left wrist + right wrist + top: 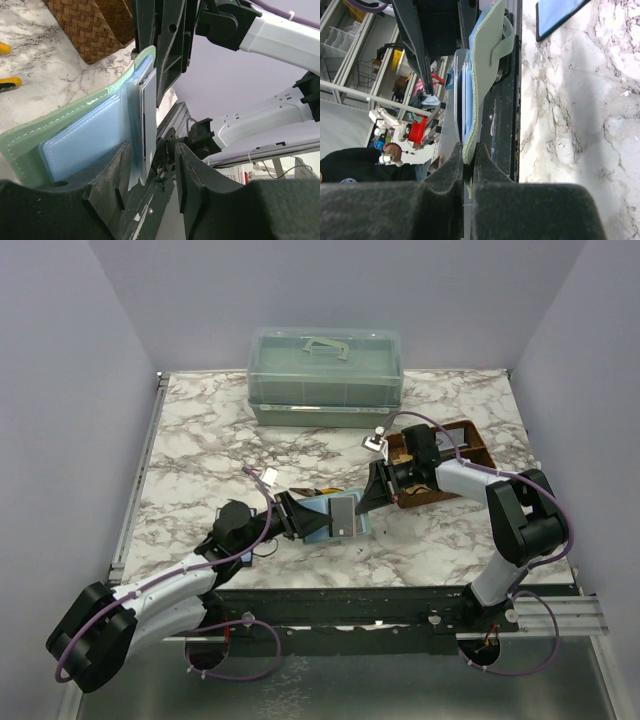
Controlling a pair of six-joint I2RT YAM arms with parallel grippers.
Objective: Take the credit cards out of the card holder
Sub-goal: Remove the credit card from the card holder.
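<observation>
The card holder (318,518) hangs above the table's front middle, held flat between both arms. My right gripper (468,156) is shut on its pale green rim (482,80); in the top view this gripper (373,496) sits at the holder's right side. My left gripper (152,182) stands open around the holder's blue inner panel (85,145). The thin edge of a grey credit card (148,125) sticks out between the fingers, close to the left finger (112,180) and clear of the right one. From above the grey card (343,516) faces up. A bluish card (560,14) lies on the marble.
A brown woven tray (450,455) stands behind the right arm, close to the holder (90,25). Yellow plier handles (9,81) lie on the marble just behind the holder. A translucent green lidded box (325,365) sits at the back. The table's front edge runs just below the holder.
</observation>
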